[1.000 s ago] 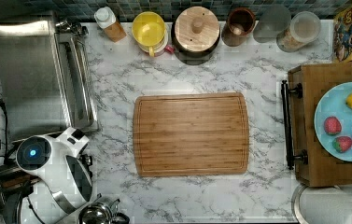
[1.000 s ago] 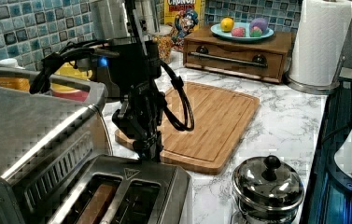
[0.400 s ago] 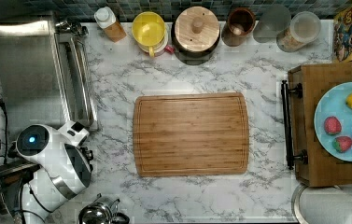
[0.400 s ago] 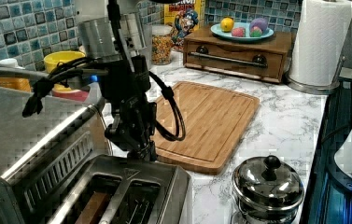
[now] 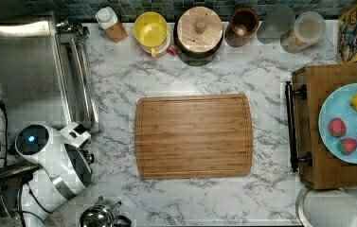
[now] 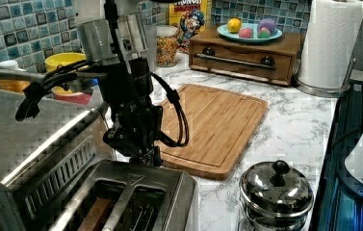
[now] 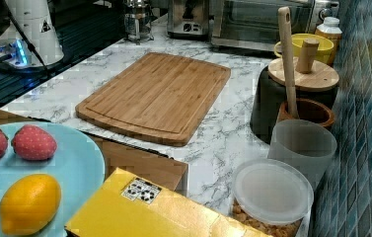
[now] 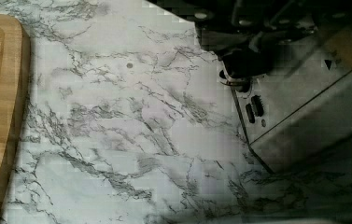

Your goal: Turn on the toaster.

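The toaster (image 6: pixel 121 202) is a shiny steel box with two long top slots at the left view's bottom left, beside the larger toaster oven. My gripper (image 6: pixel 145 156) hangs straight down at the toaster's end that faces the cutting board, right at its top edge. In the wrist view the toaster's steel face (image 8: pixel 304 93) shows close up, with a black part (image 8: pixel 239 70) just under the dark gripper body. In the top view my white arm (image 5: pixel 53 161) covers most of the toaster (image 5: pixel 3 184). The right view has the toaster (image 7: pixel 188 17) at the far end of the counter.
A toaster oven (image 5: pixel 29 75) stands next to the toaster. A wooden cutting board (image 5: pixel 193 136) lies mid-counter. A small lidded steel pot (image 6: pixel 275 192) sits near the toaster's end. Jars line the back wall, and a wooden box (image 5: pixel 308 123) carries a plate of fruit.
My arm has shifted only slightly toward the left view's left and down, the gripper staying at the toaster's end edge. The bread in the toaster's slot has sunk lower. Nothing else on the counter has moved.
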